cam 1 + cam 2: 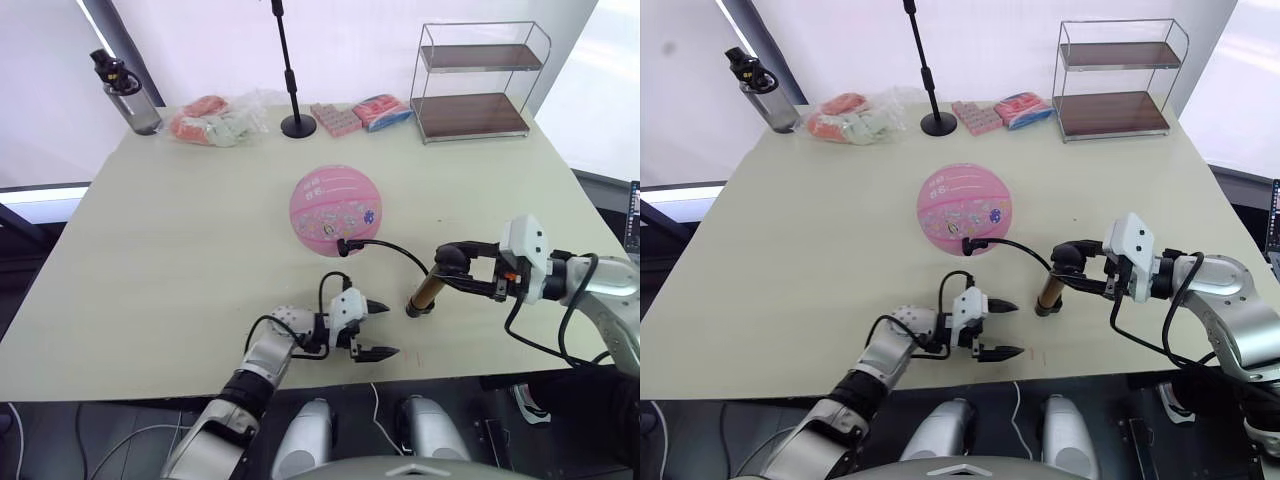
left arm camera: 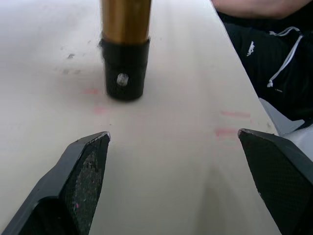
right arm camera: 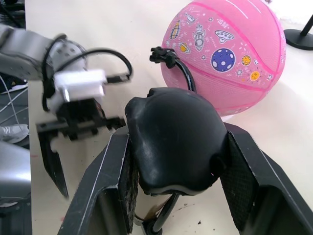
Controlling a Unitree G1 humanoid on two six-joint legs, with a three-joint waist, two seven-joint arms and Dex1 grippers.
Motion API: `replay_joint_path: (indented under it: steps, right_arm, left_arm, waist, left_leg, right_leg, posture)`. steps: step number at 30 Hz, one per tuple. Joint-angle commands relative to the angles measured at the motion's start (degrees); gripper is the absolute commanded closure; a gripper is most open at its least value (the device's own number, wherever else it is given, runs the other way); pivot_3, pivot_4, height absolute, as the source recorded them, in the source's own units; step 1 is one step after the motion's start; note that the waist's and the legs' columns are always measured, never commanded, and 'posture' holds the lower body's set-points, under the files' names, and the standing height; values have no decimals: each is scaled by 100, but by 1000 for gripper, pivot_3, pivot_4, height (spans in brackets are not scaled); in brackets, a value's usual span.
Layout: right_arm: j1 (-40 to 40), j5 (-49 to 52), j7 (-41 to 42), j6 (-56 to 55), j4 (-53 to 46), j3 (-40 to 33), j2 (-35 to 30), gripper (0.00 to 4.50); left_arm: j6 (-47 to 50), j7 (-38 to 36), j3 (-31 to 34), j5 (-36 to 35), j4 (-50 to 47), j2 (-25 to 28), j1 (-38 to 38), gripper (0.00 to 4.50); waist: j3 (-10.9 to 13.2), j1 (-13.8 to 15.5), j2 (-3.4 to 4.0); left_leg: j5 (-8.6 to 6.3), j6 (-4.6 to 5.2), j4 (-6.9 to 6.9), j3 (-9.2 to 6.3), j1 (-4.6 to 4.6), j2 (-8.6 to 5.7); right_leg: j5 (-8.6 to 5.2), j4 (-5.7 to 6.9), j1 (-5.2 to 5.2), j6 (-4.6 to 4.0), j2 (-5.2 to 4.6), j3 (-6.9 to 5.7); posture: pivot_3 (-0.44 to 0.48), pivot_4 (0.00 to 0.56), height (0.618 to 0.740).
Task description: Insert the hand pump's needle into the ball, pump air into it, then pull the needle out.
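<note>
The pink ball (image 1: 336, 210) rests mid-table. The hand pump (image 1: 428, 292), a gold cylinder, stands tilted with its lower black cap (image 2: 125, 68) on the table. My right gripper (image 1: 456, 266) is shut on its black handle (image 3: 175, 139). Its thin black hose (image 1: 395, 250) arcs to a black fitting (image 3: 164, 55) pressed against the ball's near side; the needle's pin is hidden there. My left gripper (image 1: 388, 328) hovers open just left of the pump's base, with nothing between its fingers (image 2: 84, 176).
Along the far edge stand a water bottle (image 1: 125, 92), bagged packets (image 1: 212, 120), a black stand pole (image 1: 294, 95), pink packets (image 1: 335, 118) and a wire shelf (image 1: 480, 80). A person in dark clothing (image 2: 274, 54) is beyond the table's near edge.
</note>
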Motion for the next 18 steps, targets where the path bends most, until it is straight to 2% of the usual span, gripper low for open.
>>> replay_joint_path:
  steps: [1,8,13,18]
  right_arm:
    - [-74,-158,-26,74,107,-231,-260,2622]
    - [-286,-236,184,-172,284,-427,-660,2622]
    - [-497,-547,399,-600,619,-366,-969,2622]
    - [-768,-916,521,-1174,985,-239,-1010,2622]
  left_arm:
    - [336,-37,312,-405,-938,284,150,31]
    - [1193,-290,816,-1285,-2336,952,287,31]
    - [1676,-404,1089,-1790,-2933,1389,217,31]
    - [1917,-374,1186,-2016,-3258,1539,107,31]
  waist:
    - [21,20,17]
    - [44,112,36]
    - [76,142,49]
    - [83,134,46]
  left_leg:
    - [0,0,1,4,-7,-3]
    - [2,-2,42,4,-104,-14]
    - [1,1,57,7,-113,-20]
    - [0,2,58,9,-114,-20]
  right_leg:
    - [0,2,-8,0,-1,3]
    - [19,8,-86,-29,-5,6]
    - [20,9,-88,-30,-8,8]
    - [20,10,-88,-29,-8,9]
  posture:
    - [0,150,731]
    - [0,150,731]
    - [0,150,731]
    - [0,150,731]
